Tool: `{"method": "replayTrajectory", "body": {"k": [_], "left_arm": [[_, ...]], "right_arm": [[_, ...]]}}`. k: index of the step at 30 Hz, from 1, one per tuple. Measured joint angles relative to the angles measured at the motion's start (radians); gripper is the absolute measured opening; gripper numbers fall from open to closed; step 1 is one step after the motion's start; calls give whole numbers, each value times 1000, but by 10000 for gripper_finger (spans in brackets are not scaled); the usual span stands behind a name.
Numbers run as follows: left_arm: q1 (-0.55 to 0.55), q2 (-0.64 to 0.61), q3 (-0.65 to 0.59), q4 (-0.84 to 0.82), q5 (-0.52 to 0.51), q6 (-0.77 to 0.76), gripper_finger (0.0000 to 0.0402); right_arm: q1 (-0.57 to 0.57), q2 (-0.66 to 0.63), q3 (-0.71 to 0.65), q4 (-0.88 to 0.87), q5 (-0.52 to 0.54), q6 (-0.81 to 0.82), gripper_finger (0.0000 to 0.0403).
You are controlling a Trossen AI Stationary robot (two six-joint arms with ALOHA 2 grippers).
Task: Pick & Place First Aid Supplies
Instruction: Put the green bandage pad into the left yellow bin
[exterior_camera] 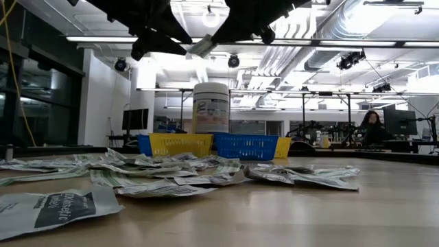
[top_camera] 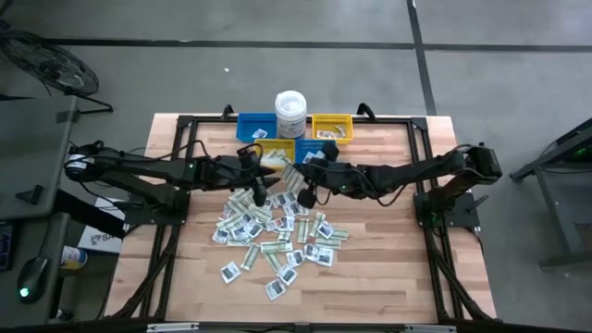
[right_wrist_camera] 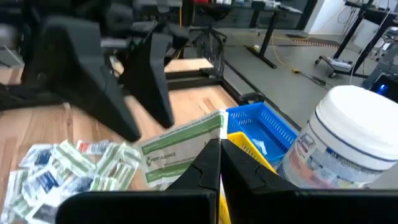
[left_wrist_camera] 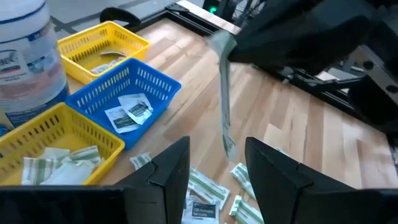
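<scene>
The first aid supplies lie as a loose pile of small paper packets on the middle of the wooden table. My right gripper is shut on one green-and-white strip packet, held high above the pile's far part, close to the bins. Seen from the left wrist, this strip hangs thin and upright. My left gripper stands open just left of it, above the pile, with nothing between its fingers. In the low view the strip shows high over the table. My right gripper pinches one end of the strip packet between its two fingertips. The fingers come almost level, slanting a little down, from the table's right side. The packet is lifted clear and hangs below the fingers, its free end well above the pile.
Along the far edge stand a white lidded tub and small bins. A near yellow bin holds green strips. A blue bin holds white squares, and a second yellow bin stands beyond it. The near edge of the table is bare wood.
</scene>
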Motion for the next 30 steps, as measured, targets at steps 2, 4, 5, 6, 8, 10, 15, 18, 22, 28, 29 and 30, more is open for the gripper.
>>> {"method": "replayTrajectory", "body": {"k": [2,4,5,6,8,10,15,18,22,28,29,30], "left_arm": [[0,0,0,-1,16,0,156],[0,0,0,-1,18,0,156],[0,0,0,0,18,0,156],[0,0,0,0,18,0,156],[0,0,0,0,16,0,156],[0,0,0,0,13,0,156],[-1,0,0,4,17,0,141],[-1,0,0,18,34,0,109],[-1,0,0,21,35,0,39],[-1,0,0,21,52,15,6],[-1,0,0,21,62,22,4],[-1,0,0,21,63,24,3]], "right_arm": [[0,0,0,34,-16,-17,0],[0,0,0,69,-41,-21,0],[0,0,0,75,-47,-22,0],[0,0,0,76,-50,-22,0],[0,0,0,73,-55,-21,0],[0,0,0,79,-75,-20,0],[0,0,0,83,-100,-19,0],[0,0,0,84,-114,-19,0],[0,0,0,84,-116,-19,0],[0,0,0,84,-120,-44,0],[0,0,0,83,-124,-51,0],[0,0,0,83,-128,-59,0]]}}
